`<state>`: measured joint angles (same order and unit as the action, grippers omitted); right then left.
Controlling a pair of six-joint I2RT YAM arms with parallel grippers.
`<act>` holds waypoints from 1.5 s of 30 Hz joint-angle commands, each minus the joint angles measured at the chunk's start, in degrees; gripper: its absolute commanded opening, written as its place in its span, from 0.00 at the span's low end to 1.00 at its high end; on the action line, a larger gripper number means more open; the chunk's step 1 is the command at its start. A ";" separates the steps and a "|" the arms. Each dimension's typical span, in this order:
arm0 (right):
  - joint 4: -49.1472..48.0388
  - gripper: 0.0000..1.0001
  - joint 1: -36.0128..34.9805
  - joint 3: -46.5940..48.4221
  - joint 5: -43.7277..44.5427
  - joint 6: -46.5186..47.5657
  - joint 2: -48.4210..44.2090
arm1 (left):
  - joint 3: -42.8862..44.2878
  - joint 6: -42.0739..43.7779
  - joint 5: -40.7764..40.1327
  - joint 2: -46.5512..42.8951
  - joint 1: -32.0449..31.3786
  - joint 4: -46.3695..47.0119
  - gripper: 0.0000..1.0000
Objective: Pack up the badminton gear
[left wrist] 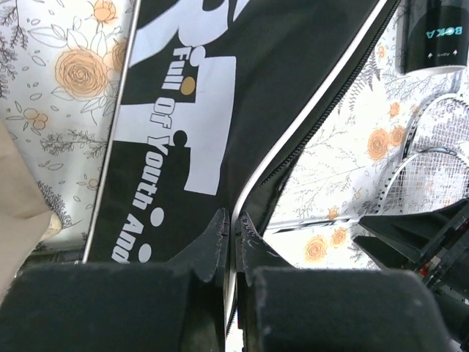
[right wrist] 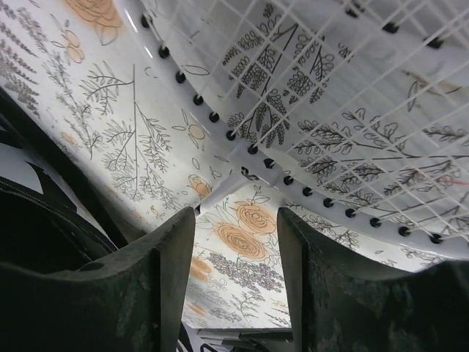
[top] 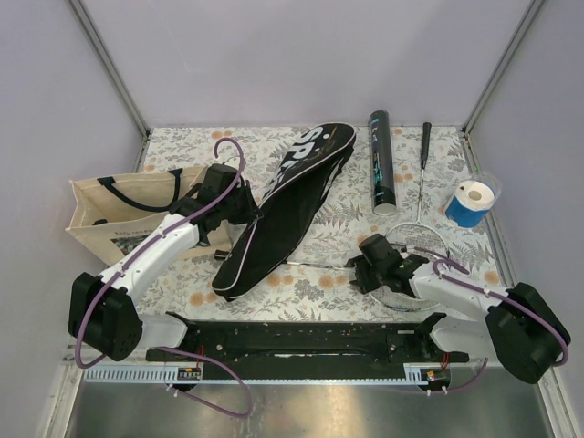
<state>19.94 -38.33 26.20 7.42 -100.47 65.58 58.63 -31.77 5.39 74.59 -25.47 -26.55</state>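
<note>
The left pincer point(left wrist: 233, 227) is clenching the piped, zippered lip of the black cover point(top: 301, 182). The fabric edge is running up between its two pads. The cover is lying slantwise on the floral bench point(top: 347, 228), with its broad lettered end far and its narrow end near. It looks like a limp, slightly glossy sheath with white piping.

The right pincer point(right wrist: 236, 220) is standing released, with its jaws parted and grasping nothing. The racket point(right wrist: 253, 169) is lying just ahead of it: a thin silvery hoop studded with dark grommets and strung with a fine white mesh. Its slim shaft point(right wrist: 220, 194) is pointing down toward the tip of the left-hand jaw.

Seen from above, that shaft appears to be running leftward toward the cover's opened side, so the right arm is plainly the nearer one to take it. The coming move likely depends on keeping that long axis lined up with the mouth the left arm is holding.

The rigid black tube point(top: 380, 164) is lying far off, lengthwise.
</note>
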 commanded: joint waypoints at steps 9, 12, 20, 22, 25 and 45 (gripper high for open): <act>-5.62 0.56 -1.66 1.40 5.40 -10.89 11.05 | -0.45 0.13 1.11 -1.46 0.34 3.08 0.00; -6.41 0.49 -1.75 1.75 7.07 -10.55 12.29 | -0.27 0.13 1.55 -1.29 0.25 3.17 0.00; 4.30 0.00 -2.36 5.44 17.44 -0.10 1.41 | 0.17 0.31 1.29 -1.37 0.25 3.34 0.00; 7.55 0.00 -3.07 5.88 19.38 1.93 -0.80 | 0.43 0.04 1.47 -0.94 0.42 3.34 0.00; 10.11 0.00 -3.07 6.06 21.40 5.97 -4.22 | 0.52 -0.22 1.56 -0.58 0.43 3.43 0.00; 14.24 0.00 -2.46 26.17 18.70 58.10 -12.94 | 1.22 -1.45 4.89 1.17 0.34 5.71 0.00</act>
<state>29.63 -40.82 46.78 31.55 -54.50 50.35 58.35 -31.81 8.67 75.05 -25.43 -25.69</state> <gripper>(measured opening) 0.043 0.032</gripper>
